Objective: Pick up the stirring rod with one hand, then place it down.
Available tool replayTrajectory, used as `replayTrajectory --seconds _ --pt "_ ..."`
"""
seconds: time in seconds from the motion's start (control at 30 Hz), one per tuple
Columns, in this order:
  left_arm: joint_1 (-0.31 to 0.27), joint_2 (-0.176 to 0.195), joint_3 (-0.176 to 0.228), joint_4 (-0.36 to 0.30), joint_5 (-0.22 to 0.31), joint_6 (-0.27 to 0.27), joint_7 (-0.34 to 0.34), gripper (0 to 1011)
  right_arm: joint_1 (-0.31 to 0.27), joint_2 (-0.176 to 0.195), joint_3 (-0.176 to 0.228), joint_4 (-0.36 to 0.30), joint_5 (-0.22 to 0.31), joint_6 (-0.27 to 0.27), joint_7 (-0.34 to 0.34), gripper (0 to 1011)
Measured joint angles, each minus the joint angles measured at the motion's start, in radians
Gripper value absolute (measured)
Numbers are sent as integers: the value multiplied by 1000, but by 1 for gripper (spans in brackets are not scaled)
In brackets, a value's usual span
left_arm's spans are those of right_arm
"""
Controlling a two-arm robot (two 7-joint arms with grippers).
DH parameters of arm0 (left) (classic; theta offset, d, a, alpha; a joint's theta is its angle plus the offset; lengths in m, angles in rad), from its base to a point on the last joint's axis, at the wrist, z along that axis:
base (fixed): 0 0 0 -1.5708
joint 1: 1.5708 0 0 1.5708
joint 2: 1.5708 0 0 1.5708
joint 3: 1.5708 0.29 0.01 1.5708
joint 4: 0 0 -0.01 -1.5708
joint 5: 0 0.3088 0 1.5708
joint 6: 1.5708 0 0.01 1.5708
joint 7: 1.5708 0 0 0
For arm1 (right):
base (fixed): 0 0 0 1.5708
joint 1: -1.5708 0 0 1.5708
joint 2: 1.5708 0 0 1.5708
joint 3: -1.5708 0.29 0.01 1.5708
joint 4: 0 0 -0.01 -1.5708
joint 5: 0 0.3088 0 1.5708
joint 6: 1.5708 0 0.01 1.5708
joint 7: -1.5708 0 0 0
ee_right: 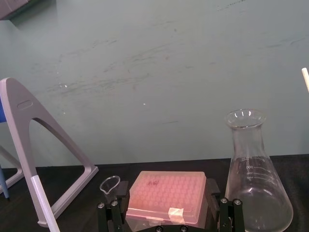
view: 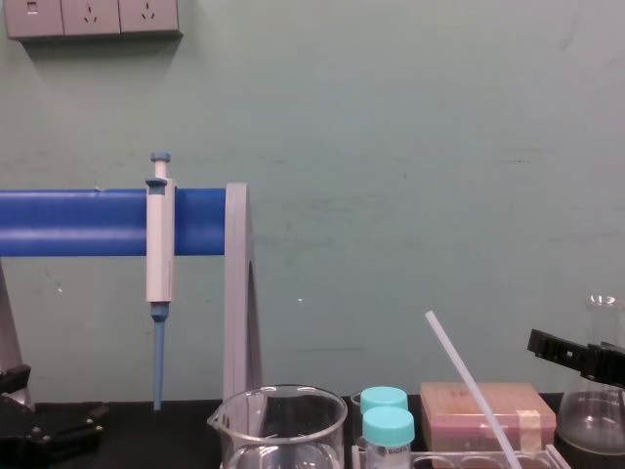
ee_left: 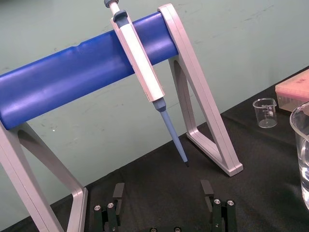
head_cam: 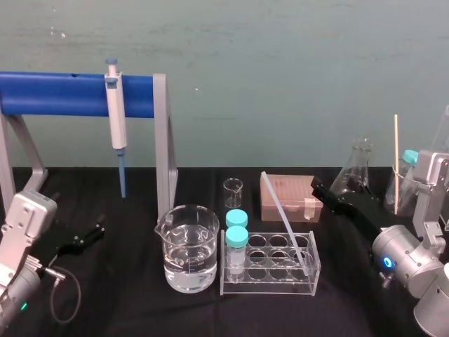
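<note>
Black cloth is covering the surface (head_cam: 126,309), where one stirring rod (head_cam: 285,219) is leaning in the clear tube rack (head_cam: 270,284), its foot in a well at the rack's right and its top tilting toward one small beaker (head_cam: 233,191). Thin, stiff and light, it is probably slick and brittle, so it is asking for a gentle pinch on its free upper length. The right gripper (head_cam: 321,189) is hovering nearby, jaws spread. The left gripper (head_cam: 95,232) is sitting well apart, jaws spread too. Two teal-capped tubes (head_cam: 237,242), one large beaker (head_cam: 188,249), one flask (head_cam: 358,168) and one pipette (head_cam: 116,112) are standing around.
</note>
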Motion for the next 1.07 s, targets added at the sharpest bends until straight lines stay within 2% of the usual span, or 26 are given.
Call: replayTrajectory --seconds 1.07 --pt "0 0 0 0 0 0 0 1000 -1 0 0 -2 -2 2 -1 1003"
